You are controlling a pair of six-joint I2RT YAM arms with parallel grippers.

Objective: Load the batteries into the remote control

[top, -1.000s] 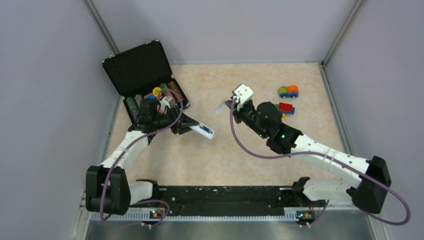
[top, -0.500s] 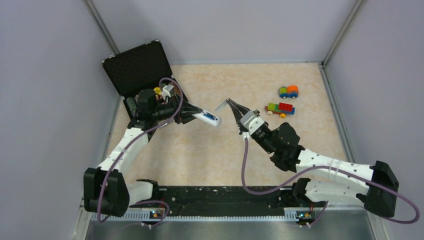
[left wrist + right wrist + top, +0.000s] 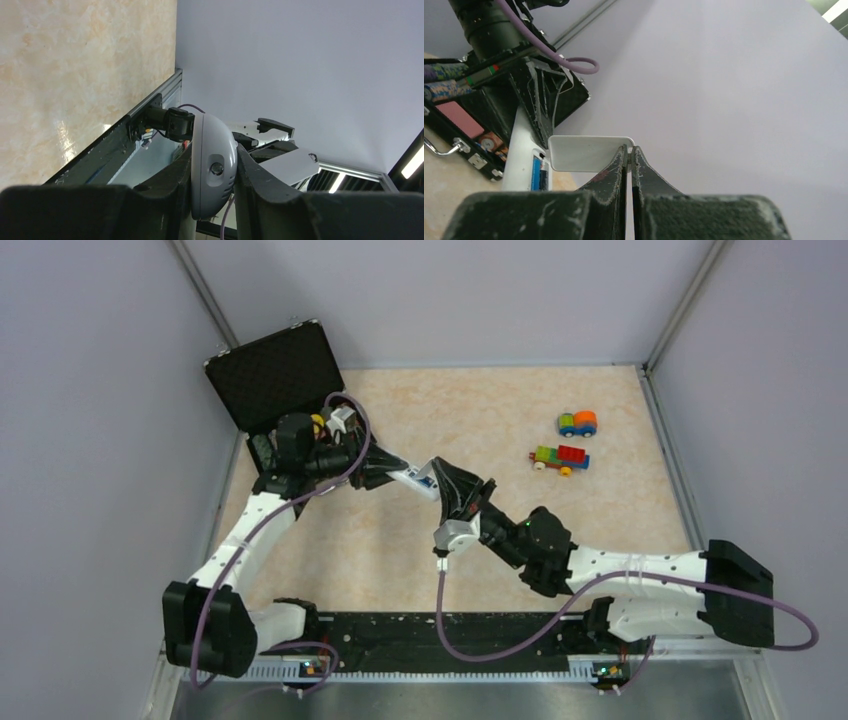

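My left gripper [image 3: 392,474] is shut on the remote control [image 3: 417,479], a small white handset held above the table. In the left wrist view the remote [image 3: 212,167] sits edge-on between the two black fingers. In the right wrist view its battery bay faces me, and the batteries [image 3: 539,173], one blue and one dark, lie side by side in it. My right gripper [image 3: 629,148] is shut on the edge of a thin white cover plate [image 3: 584,152], held right beside the remote's bay end. From above, the right gripper [image 3: 437,468] meets the remote's tip.
An open black case [image 3: 275,375] with coloured chips stands at the back left, just behind my left arm. Two toy block cars [image 3: 577,423] [image 3: 560,458] sit at the back right. Grey walls close in the table on three sides.
My right arm has swung round from the middle of the table and carried the white cover plate left to the remote's end. The left gripper lifted the remote slightly and kept hold of it.
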